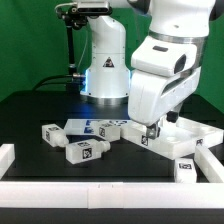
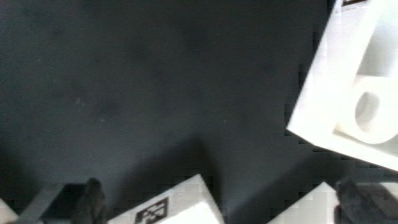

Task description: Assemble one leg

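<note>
Black table (image 1: 30, 118) carries the parts loose; nothing looks joined yet, I'd say. The gripper (image 2: 222, 197) hangs with fingers apart above the near edge of the panel (image 2: 347, 85). Gripping, carrying and socketing are all left.

Your black table (image 1: 30, 115) holds: one marker board (image 1: 92, 126); one white square panel (image 1: 192, 143); four loose legs: far-left leg (image 1: 52, 133), middle leg (image 1: 82, 151), back-centre leg, front leg (image 1: 185, 171).
</note>
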Robot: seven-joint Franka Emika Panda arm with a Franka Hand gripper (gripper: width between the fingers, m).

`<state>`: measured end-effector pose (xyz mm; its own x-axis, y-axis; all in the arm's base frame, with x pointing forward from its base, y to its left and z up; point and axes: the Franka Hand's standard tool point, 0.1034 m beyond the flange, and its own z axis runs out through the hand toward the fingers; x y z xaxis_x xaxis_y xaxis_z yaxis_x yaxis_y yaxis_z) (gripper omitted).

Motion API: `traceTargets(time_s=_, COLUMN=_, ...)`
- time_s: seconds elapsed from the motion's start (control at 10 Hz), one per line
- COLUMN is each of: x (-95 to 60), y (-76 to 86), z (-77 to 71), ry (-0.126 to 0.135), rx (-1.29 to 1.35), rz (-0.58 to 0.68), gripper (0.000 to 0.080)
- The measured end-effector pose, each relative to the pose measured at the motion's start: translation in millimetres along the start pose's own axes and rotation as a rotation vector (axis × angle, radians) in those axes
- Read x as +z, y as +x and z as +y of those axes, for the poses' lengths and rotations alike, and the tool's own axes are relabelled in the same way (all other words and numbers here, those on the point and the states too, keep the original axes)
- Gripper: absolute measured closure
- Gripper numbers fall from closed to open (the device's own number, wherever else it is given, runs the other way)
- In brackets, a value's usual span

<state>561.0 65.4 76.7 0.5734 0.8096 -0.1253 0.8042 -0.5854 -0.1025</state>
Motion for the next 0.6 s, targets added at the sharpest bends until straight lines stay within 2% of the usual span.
traceTargets(time_s=0.6, x=-0.9, y=-1.1, z=1.3, ry=0.007, rx=0.047, rz=0.009, gripper=0.015)
